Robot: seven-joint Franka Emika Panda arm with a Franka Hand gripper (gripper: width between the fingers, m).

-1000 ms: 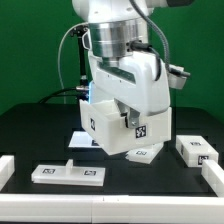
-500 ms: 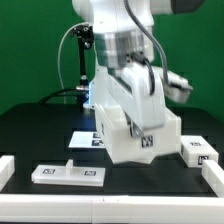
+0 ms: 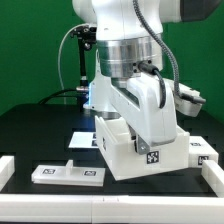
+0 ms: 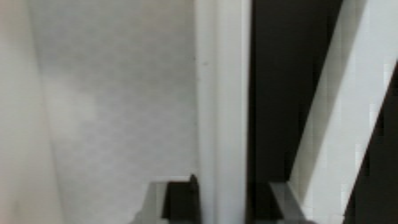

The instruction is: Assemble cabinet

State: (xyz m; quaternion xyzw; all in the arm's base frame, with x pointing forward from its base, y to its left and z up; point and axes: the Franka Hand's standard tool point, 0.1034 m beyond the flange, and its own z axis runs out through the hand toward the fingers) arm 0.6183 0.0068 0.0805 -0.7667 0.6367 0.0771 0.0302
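Note:
The white cabinet box body [image 3: 140, 150], with a black-and-white tag on its front face, is tilted and held low over the table's middle. My gripper [image 4: 224, 192] is shut on one of its thin white walls [image 4: 222, 90], with a dark finger [image 4: 175, 200] on either side. In the exterior view the arm's hand [image 3: 135, 95] stands over the body and one fingertip shows at the top of its front wall. A flat white panel with a small block on it [image 3: 68, 172] lies at the front on the exterior view's left. A small white tagged block [image 3: 203, 150] lies on the exterior view's right.
The marker board [image 3: 85, 140] lies flat behind the body, partly covered by it. White rails border the black table on the exterior view's left [image 3: 5, 170] and right [image 3: 212, 172]. The robot pedestal with blue glow [image 3: 88, 95] stands behind.
The gripper has turned and tilted the cabinet body, swinging it toward the exterior view's right and lower toward the table. The panel and the small block have not moved.

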